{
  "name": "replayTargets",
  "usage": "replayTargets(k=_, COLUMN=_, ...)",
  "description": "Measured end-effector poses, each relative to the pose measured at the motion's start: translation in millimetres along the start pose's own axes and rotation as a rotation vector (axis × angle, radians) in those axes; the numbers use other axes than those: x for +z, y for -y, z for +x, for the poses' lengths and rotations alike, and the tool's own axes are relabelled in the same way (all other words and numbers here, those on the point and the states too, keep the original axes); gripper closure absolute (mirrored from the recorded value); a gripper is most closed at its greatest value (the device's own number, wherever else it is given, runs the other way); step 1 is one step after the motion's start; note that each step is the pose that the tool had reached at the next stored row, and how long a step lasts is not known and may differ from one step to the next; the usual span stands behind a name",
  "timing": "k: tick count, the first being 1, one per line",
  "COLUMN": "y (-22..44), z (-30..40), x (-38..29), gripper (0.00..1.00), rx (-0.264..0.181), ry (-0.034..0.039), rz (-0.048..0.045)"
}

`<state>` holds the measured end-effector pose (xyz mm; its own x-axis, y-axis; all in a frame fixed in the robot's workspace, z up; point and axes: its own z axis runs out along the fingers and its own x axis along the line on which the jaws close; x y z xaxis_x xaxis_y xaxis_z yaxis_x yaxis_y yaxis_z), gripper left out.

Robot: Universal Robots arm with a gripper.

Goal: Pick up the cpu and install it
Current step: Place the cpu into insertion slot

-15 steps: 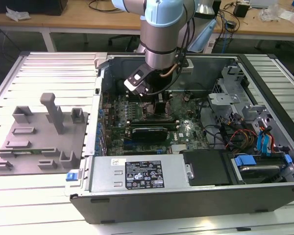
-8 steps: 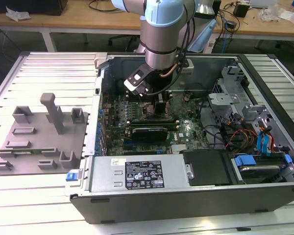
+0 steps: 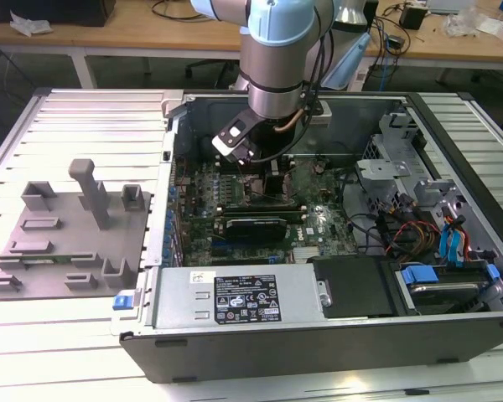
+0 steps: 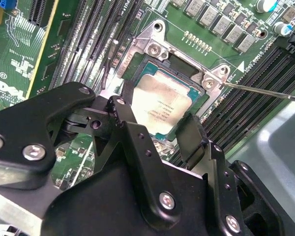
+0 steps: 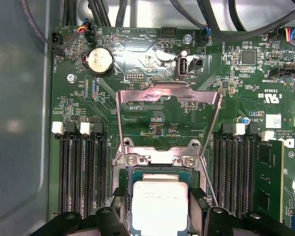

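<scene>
Down inside the open computer case (image 3: pixel 318 352) on the bench (image 3: pixel 75 339), the arm (image 3: pixel 277 50) leans over the motherboard, and in the exterior view its gripper blocks only part of the socket. Over to the wrist cameras: the cpu (image 4: pixel 162 98) lies flat in the socket frame (image 4: pixel 155 46), silvery plate facing up. It is square, so there is no long axis to call, and its edges run parallel with the frame's sides. The print on the plate is too fine to make out. The gripper (image 4: pixel 157 115) straddles it on two opposite sides, black metal right at the chip's edges, covering one corner in the second wrist view. Clamped on it or just clear? I cannot tell. In the first wrist view the cpu (image 5: pixel 160 206) is cut off at the picture's edge, and the hinged metal bracket (image 5: pixel 169 98) stands swung open beyond it, memory slots (image 5: pixel 81 172) alongside.
</scene>
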<state>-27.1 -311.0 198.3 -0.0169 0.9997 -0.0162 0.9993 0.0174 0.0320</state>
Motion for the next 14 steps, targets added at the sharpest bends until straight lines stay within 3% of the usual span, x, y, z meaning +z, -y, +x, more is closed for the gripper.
replayTargets(k=6, y=0.0, z=0.0, x=-0.4, gripper=0.38, rx=0.0, ry=0.0, rz=0.0)
replayTargets(k=7, y=0.0, z=0.0, x=-0.5, gripper=0.31, rx=0.0, ry=0.0001, rz=0.0)
replayTargets(k=14, y=-0.1, z=0.0, x=-2.2, gripper=0.31, rx=0.0, ry=-0.0001, rz=-0.0001)
